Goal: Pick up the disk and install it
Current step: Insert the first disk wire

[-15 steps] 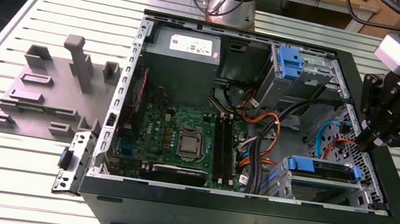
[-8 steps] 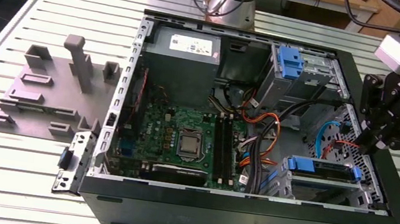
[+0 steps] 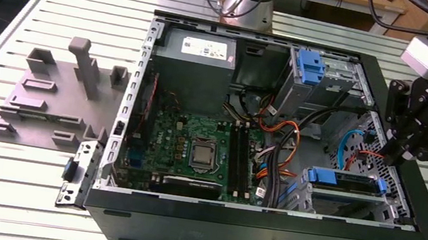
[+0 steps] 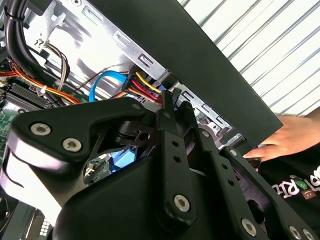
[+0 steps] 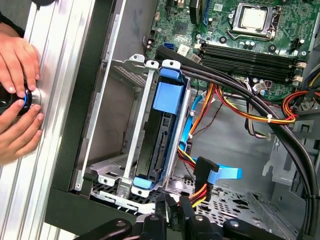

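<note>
The disk [image 5: 167, 100] sits in its cage [image 5: 134, 130] near your pincer [image 3: 402, 153]. The pincer is nearly closed.

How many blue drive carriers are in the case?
1: one carrier in the near bay close to the claw. Cables may hide others.

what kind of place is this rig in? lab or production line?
Most likely a robotics lab bench, not a line: an open PC case lies on a slotted metal table, the arm's base stands behind it, and a grey fixture sits beside the case.
</note>
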Controlling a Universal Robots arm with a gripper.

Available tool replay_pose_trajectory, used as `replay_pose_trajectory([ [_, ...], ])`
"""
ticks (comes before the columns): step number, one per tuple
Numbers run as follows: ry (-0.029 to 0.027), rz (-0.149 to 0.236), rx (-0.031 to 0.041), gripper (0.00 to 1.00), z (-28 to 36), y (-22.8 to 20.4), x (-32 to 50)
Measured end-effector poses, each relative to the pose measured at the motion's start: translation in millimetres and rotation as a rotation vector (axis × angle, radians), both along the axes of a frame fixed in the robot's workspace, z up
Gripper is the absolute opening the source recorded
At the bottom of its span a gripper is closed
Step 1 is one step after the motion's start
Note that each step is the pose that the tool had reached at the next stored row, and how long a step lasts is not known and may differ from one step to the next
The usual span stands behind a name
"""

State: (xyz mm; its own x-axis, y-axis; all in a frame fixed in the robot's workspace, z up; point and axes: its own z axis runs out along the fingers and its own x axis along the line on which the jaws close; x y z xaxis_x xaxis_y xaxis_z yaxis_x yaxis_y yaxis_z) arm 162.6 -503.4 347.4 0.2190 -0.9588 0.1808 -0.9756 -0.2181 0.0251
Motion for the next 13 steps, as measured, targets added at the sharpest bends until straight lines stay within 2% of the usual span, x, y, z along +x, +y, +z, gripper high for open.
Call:
replay_pose_trajectory([
  [1, 0.0024, 0.0, -0.0002, 0.25, 0.0, 0.1, 0.2],
  [3, 0.0122, 0.0, -0.0008, 0.25, -0.1, 0.6, 0.8],
  [7, 0.0395, 0.0, -0.0014, 0.25, -0.2, 1.5, 3.3],
  [10, 0.0573, 0.0, -0.0014, 0.25, -0.2, 2.4, 5.4],
  [11, 0.0615, 0.0, -0.0015, 0.25, -0.2, 2.7, 6.1],
  [13, 0.0658, 0.0, -0.0015, 0.25, -0.2, 3.0, 7.1],
])
